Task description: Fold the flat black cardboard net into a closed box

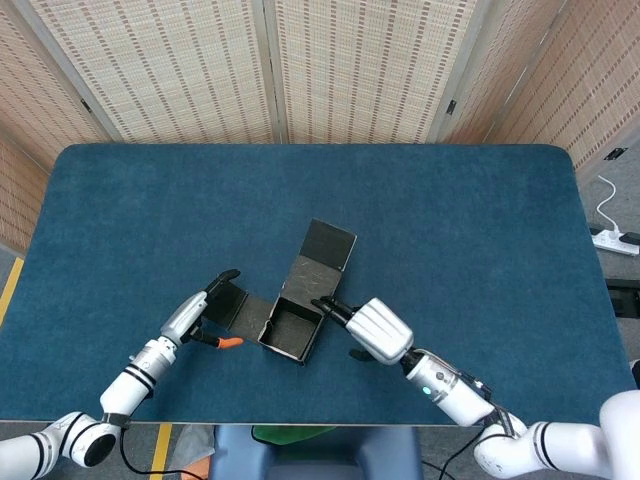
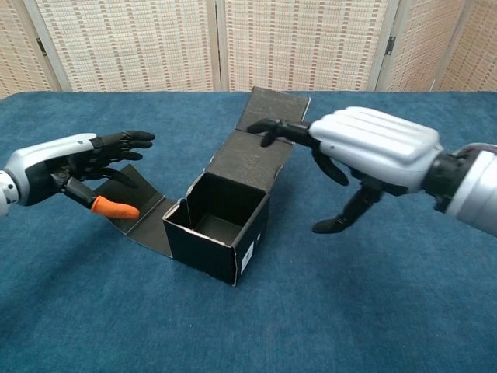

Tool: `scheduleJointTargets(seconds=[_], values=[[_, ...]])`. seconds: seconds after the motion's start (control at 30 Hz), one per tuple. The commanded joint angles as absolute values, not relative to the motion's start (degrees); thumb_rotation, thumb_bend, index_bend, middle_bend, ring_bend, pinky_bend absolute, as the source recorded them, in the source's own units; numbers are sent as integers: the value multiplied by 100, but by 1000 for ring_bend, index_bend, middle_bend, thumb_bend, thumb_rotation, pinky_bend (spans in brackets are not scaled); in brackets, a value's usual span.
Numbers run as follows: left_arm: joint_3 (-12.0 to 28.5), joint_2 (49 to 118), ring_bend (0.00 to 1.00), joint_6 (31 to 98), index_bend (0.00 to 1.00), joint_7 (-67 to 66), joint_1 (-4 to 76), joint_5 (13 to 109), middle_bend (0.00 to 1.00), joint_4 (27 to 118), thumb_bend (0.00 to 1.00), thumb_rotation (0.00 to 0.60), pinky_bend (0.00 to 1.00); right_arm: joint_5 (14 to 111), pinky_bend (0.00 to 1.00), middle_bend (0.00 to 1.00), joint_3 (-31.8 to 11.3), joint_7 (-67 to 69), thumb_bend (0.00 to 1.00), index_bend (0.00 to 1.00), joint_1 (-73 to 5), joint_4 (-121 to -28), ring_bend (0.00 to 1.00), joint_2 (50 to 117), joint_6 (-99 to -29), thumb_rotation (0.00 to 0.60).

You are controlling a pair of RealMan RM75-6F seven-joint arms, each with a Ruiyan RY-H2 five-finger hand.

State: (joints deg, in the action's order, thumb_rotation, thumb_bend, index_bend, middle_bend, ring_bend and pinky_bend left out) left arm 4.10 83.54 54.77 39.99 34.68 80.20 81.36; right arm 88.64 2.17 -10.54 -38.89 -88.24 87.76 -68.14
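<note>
The black cardboard box (image 1: 290,330) (image 2: 221,221) stands partly folded on the blue table, its walls up and its top open. Its lid panel (image 1: 322,258) (image 2: 264,132) slopes back flat behind it, and a side flap (image 1: 228,305) (image 2: 140,206) lies flat to the left. My left hand (image 1: 198,318) (image 2: 74,165) hovers over that flap with fingers spread, holding nothing. My right hand (image 1: 372,330) (image 2: 365,151) is off the box to its right, fingers apart, one fingertip (image 2: 260,124) reaching toward the lid panel.
The blue cloth table (image 1: 460,230) (image 2: 388,311) stretches wide around the box. Woven screens (image 1: 330,70) stand behind the far edge. A power strip (image 1: 615,238) lies on the floor at the right.
</note>
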Motion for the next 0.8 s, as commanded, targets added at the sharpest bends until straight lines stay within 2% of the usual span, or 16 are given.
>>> scheduleJointTargets(seconds=[0.03, 0.2, 0.37, 0.57, 0.8], values=[[369, 8210, 0, 5613, 43, 4054, 3349, 8126, 0, 8325, 170, 600, 227, 7882, 1000, 169, 304, -284, 31, 0, -3359, -9455, 708, 8480, -6482, 600], [274, 8052, 0, 5684, 33, 4032, 3288, 8293, 0, 8529, 171, 600, 226, 6921, 1000, 104, 41, 89, 24, 0, -3449, -9682, 708, 8470, -5673, 600], [231, 7946, 0, 5777, 21, 4000, 3217, 8363, 0, 8666, 171, 600, 222, 6038, 1000, 43, -508, 101, 17, 0, -3876, -9581, 706, 8579, -4888, 600], [233, 7858, 0, 5819, 16, 3944, 3163, 8341, 0, 8731, 171, 600, 218, 5152, 1000, 30, -1031, -150, 14, 0, -4634, -9295, 701, 8727, -4000, 600], [275, 7833, 0, 5751, 8, 3926, 3154, 8238, 0, 8729, 172, 600, 218, 4187, 1000, 30, -1418, -431, 14, 0, -5579, -8681, 701, 8995, -3341, 600]])
